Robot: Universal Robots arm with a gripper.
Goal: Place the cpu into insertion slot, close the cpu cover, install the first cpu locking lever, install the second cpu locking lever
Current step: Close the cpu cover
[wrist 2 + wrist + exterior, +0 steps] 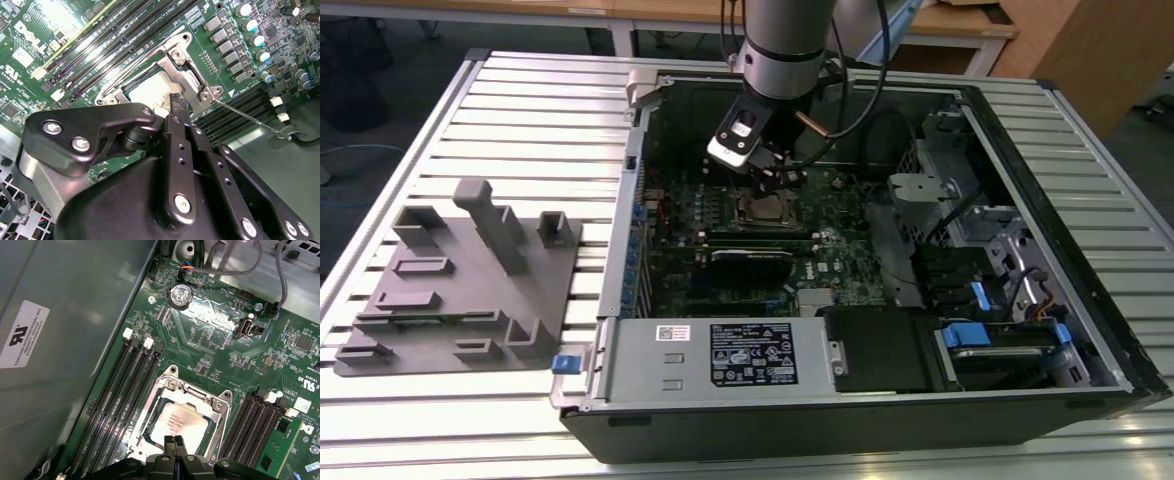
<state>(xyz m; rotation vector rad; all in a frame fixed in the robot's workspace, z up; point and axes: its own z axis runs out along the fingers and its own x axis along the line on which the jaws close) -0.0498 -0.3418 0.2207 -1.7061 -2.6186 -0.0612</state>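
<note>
The exterior view looks down from high up and well back. It takes in the whole open computer case (1121,330) on the slatted table (520,110), with my arm (787,40) reaching in from the far side. Both wrist views ride close above the motherboard (235,365). The first wrist view faces past my gripper (175,442) onto the cpu (180,422). The second wrist view peers over my gripper's black body from another side. All three views share the cpu.

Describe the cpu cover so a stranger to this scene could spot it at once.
Inside the open computer case, find the green motherboard. Between its two banks of long black memory slots lies the cpu cover, the only silvery square frame there, with the cpu showing through its cut-out centre.
</note>
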